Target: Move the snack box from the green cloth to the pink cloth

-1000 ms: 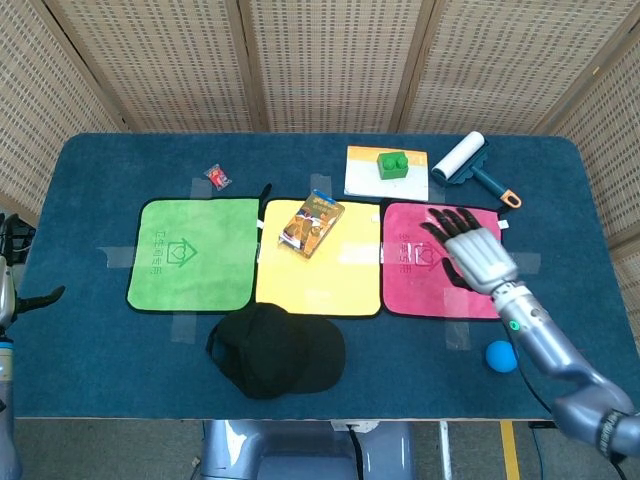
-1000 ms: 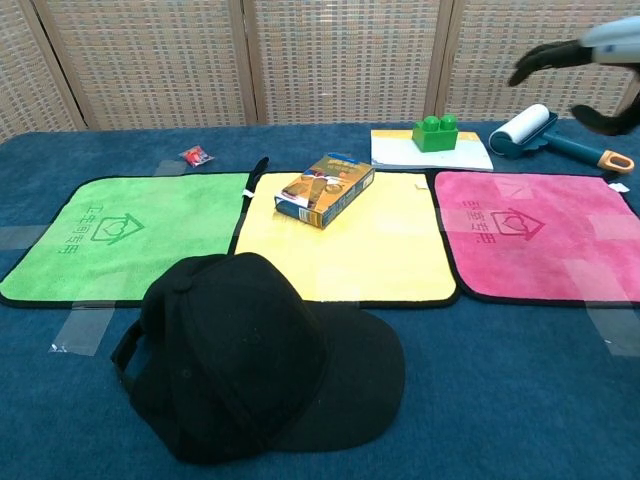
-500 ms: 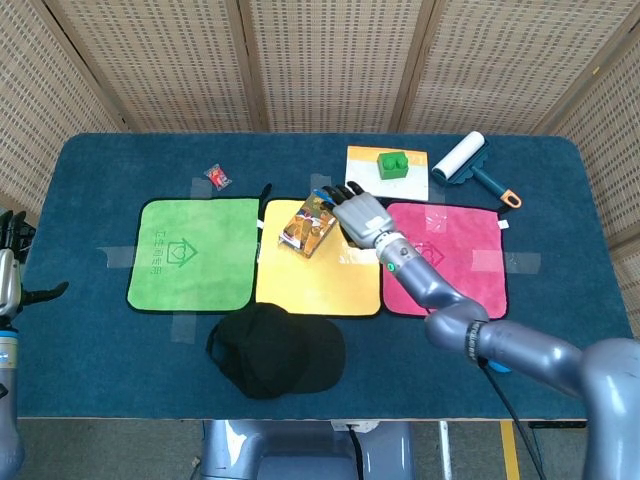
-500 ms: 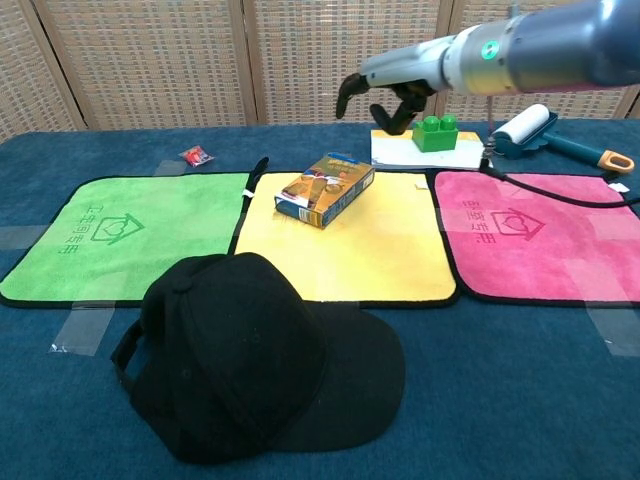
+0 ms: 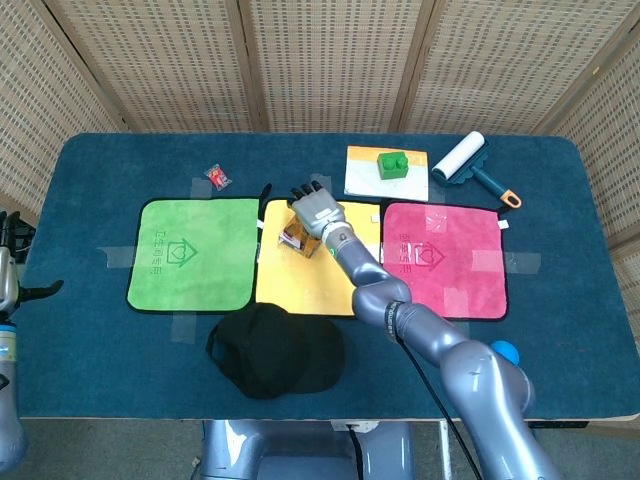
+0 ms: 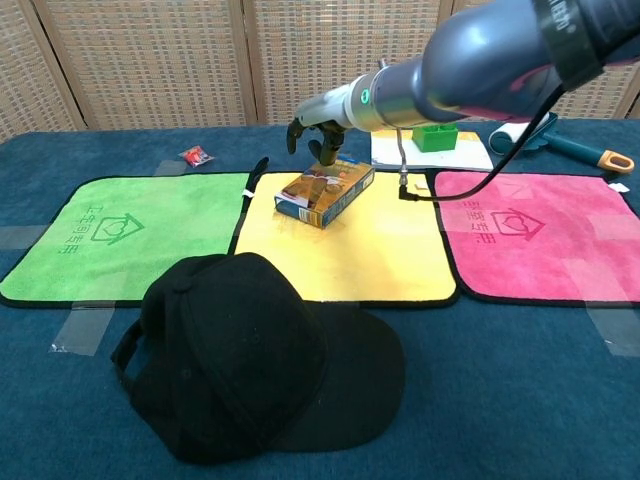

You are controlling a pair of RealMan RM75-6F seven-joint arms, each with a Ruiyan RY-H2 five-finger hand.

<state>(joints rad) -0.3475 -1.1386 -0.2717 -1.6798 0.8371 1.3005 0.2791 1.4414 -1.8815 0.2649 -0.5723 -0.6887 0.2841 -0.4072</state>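
The snack box (image 5: 297,239) (image 6: 325,188) lies on the yellow cloth (image 5: 320,275) (image 6: 350,250), between the green cloth (image 5: 193,253) (image 6: 120,235) and the pink cloth (image 5: 443,258) (image 6: 540,235). My right hand (image 5: 315,208) (image 6: 318,128) hovers over the box's far end with its fingers apart and curved downward, covering part of the box in the head view. I cannot tell whether the thumb touches the box. My left hand (image 5: 14,285) shows only at the far left edge of the head view, fingers spread and holding nothing.
A black cap (image 5: 275,348) (image 6: 240,350) lies in front of the yellow cloth. At the back are a green brick (image 5: 391,163) on a white pad, a lint roller (image 5: 462,160) and a red wrapper (image 5: 218,177). A blue ball (image 5: 505,352) sits front right.
My right hand has swept left from above the pink cloth to just over the snack box. The box has not moved. The left hand stays at the left edge.
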